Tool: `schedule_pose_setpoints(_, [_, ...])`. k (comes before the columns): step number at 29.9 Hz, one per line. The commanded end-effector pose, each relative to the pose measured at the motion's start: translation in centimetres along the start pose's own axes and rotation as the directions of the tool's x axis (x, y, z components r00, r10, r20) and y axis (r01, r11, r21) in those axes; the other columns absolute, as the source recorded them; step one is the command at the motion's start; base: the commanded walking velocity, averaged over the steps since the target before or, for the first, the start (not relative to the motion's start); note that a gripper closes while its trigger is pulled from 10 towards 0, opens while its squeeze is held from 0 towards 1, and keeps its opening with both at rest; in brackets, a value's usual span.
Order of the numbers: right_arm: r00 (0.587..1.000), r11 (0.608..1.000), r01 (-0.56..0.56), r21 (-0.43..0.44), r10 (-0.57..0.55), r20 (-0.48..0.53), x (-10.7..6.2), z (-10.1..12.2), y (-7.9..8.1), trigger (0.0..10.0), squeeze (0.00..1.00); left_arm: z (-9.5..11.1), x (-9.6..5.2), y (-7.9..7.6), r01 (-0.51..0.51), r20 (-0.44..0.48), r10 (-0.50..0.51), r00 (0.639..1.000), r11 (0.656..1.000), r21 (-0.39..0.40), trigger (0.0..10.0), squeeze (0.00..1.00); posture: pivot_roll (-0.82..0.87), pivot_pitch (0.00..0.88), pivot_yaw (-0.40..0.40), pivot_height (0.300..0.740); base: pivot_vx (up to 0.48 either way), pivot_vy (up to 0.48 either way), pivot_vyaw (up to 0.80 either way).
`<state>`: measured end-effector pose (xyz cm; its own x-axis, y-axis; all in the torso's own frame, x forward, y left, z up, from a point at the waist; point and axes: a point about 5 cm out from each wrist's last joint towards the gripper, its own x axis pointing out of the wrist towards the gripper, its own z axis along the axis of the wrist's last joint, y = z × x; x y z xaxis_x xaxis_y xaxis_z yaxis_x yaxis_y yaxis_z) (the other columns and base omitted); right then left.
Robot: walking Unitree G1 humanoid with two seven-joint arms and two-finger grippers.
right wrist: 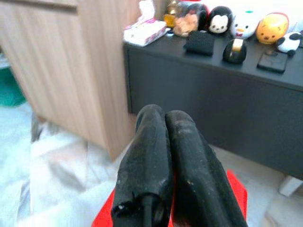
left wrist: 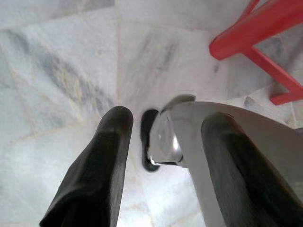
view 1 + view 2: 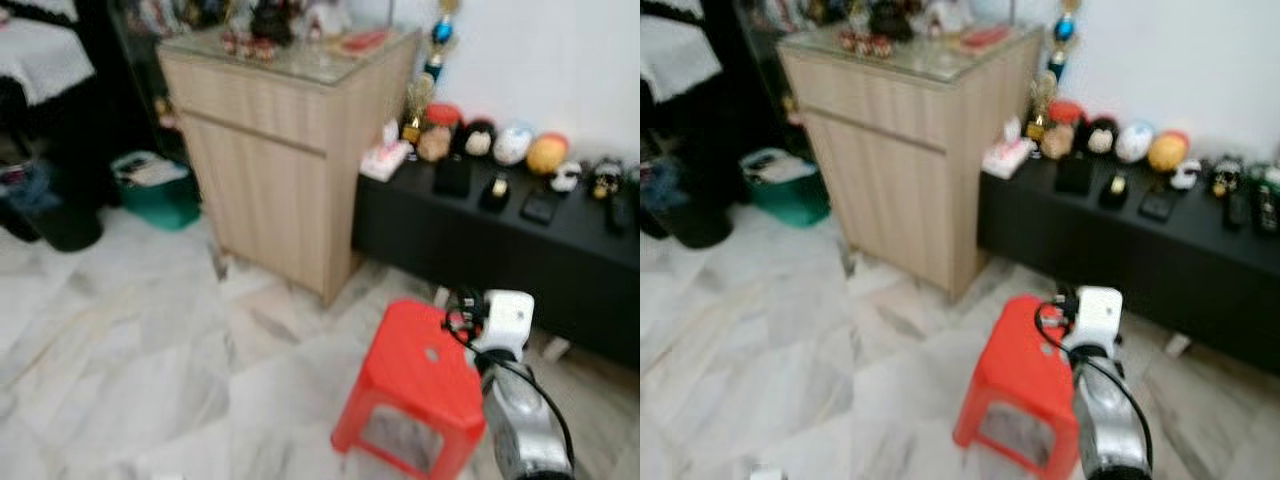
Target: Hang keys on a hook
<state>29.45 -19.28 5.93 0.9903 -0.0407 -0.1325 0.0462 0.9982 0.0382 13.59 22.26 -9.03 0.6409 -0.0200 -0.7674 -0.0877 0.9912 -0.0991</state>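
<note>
Stands on pale marble floor (image 3: 120,340), facing a light wooden cabinet (image 3: 270,170) with a glass top and small ornaments on it

Raises the right arm (image 3: 520,420) at near right, above the red stool (image 3: 415,375)

Points the right gripper (image 1: 164,114) over the stool toward the low black bench (image 3: 480,250) to the right of the cabinet, with both black fingers (image 1: 147,156) pressed flat together and nothing seen between them

Hangs the left gripper (image 2: 168,120) low, aimed down at the floor, fingers spread wide and holding nothing, with a curved silver part (image 2: 165,137) between them and a leg of the stool close by

Sees along the far edge of the bench a row of round plush toys (image 3: 512,143), with a pink and white tissue pack (image 3: 385,158) at its left end and a trophy (image 3: 440,40) behind

Sees several small dark things (image 3: 452,177) in front of the toys, too blurred to name; cannot tell whether any of them is the keys, nor make out a hook

Sees at far left a green bin (image 3: 160,190) beside the cabinet and a black bin (image 3: 60,220) further left
</note>
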Motion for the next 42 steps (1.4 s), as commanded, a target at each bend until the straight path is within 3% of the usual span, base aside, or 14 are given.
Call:
schedule_pose_setpoints(1, [1.0, 1.0, 0.011, 0.0, -0.011, -0.003, 0.1, 0.1, -0.2, 10.0, 0.0, 0.3, 0.2, -0.3, 0.004, 0.007, -0.005, 1.0, 1.0, 0.013, 10.0, 0.0, 0.01, 0.0, -0.045, 0.715, -0.349, 0.0, 0.0])
schedule_pose_setpoints(11, [1.0, 1.0, 0.012, 0.0, -0.012, -0.017, 0.2, 0.1, -0.2, 10.0, 0.0, 2.3, 1.0, -1.0, 0.018, 0.058, -0.019, 0.998, 1.0, 0.019, 10.0, 0.0, 0.01, 0.0, -0.048, 0.715, -0.349, 0.0, 0.0])
schedule_pose_setpoints(26, [0.999, 0.999, 0.025, 0.03, -0.023, -0.042, 0.3, 0.3, 0.1, 10.0, 0.0, 4.4, 1.0, 0.4, -0.005, 0.132, 0.0, 0.991, 0.999, 0.037, 10.0, 0.0, 0.01, 0.0, -0.049, 0.715, -0.227, 0.0, -0.14])
schedule_pose_setpoints(32, [0.999, 0.999, 0.008, 0.031, -0.007, -0.031, 0.5, 0.7, 0.7, 10.0, 0.0, 8.1, 1.4, -0.1, 0.039, 0.279, -0.069, 0.958, 0.993, 0.11, 10.0, 0.0, 0.02, 0.0, -0.05, 0.715, 0.0, 0.0, -0.8])
schedule_pose_setpoints(34, [0.999, 0.999, 0.005, 0.033, -0.004, -0.033, 0.5, 0.7, 0.9, 10.0, 0.0, 10.5, 1.4, -0.7, 0.071, 0.363, -0.127, 0.923, 0.984, 0.164, 10.0, 0.0, 0.02, 0.0, -0.049, 0.715, 0.0, 0.0, -0.8])
schedule_pose_setpoints(35, [0.999, 0.999, 0.001, 0.034, 0.0, -0.032, 0.5, 0.7, 1.1, 10.0, 0.0, 13.1, 1.2, -1.6, 0.094, 0.455, -0.187, 0.871, 0.971, 0.221, 10.0, 0.0, 0.02, 0.0, -0.048, 0.715, 0.0, 0.0, 0.0])
schedule_pose_setpoints(37, [1.0, 0.999, -0.006, 0.036, 0.007, -0.029, 0.6, 0.9, 1.4, 10.0, 0.0, 15.9, 0.6, -2.8, 0.111, 0.543, -0.242, 0.804, 0.958, 0.263, 10.0, 0.0, 0.02, 0.0, -0.046, 0.715, 0.0, 0.0, 0.0])
schedule_pose_setpoints(39, [1.0, 0.999, -0.016, 0.037, 0.016, -0.017, 0.7, 1.2, 1.8, 10.0, 0.0, 18.4, -0.2, -4.5, 0.132, 0.608, -0.301, 0.735, 0.942, 0.307, 10.0, 0.0, 0.02, 0.0, -0.044, 0.715, 0.0, 0.0, 0.0])
schedule_pose_setpoints(42, [1.0, 0.999, -0.018, 0.044, 0.018, 0.008, 0.8, 1.8, 2.2, 10.0, 0.0, 20.4, -1.2, -7.0, 0.168, 0.643, -0.384, 0.662, 0.913, 0.372, 10.0, 0.0, 0.02, 0.0, -0.038, 0.715, 0.0, 0.0, -0.27])
